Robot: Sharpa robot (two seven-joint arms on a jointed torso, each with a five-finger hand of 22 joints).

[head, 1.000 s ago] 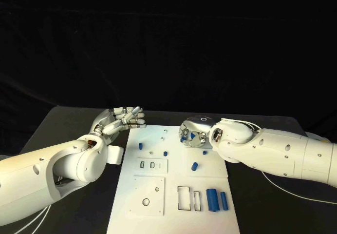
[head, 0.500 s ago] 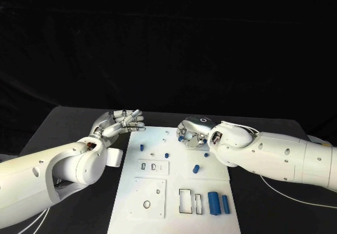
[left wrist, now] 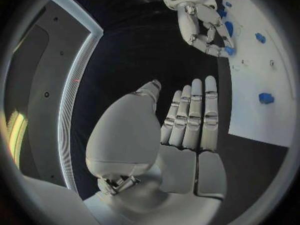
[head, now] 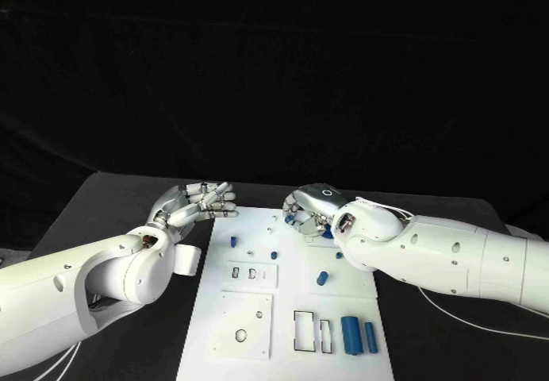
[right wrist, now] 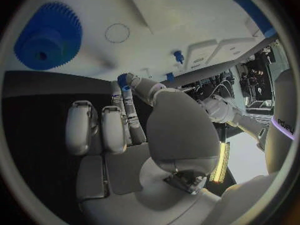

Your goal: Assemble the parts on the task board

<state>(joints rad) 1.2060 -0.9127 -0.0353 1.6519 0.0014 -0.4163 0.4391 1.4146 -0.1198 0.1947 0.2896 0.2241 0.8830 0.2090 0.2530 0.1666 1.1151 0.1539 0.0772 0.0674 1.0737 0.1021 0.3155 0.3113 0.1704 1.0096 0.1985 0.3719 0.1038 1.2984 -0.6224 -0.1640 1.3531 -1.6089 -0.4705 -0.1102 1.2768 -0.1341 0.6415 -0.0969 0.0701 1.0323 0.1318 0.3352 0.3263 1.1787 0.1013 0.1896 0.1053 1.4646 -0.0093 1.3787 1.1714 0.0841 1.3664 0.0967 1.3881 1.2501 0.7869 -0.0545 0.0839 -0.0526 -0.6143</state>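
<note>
The white task board lies in the middle of the black table. My right hand hovers over its far end and pinches a small blue part between thumb and fingertips. A blue gear lies on the board under the near side of that hand. My left hand sits at the board's far left corner, fingers straight and side by side, holding nothing. Several blue pegs stand or lie on the board, among them one near the left hand and one in the middle.
Two blue cylinders lie by rectangular slots at the board's near right. Two raised white sub-plates sit on its left half. Black table lies open to the left and right of the board.
My right hand has shifted a little toward the board's far left with the small part. The left hand has barely moved. The camera has shifted a little.
</note>
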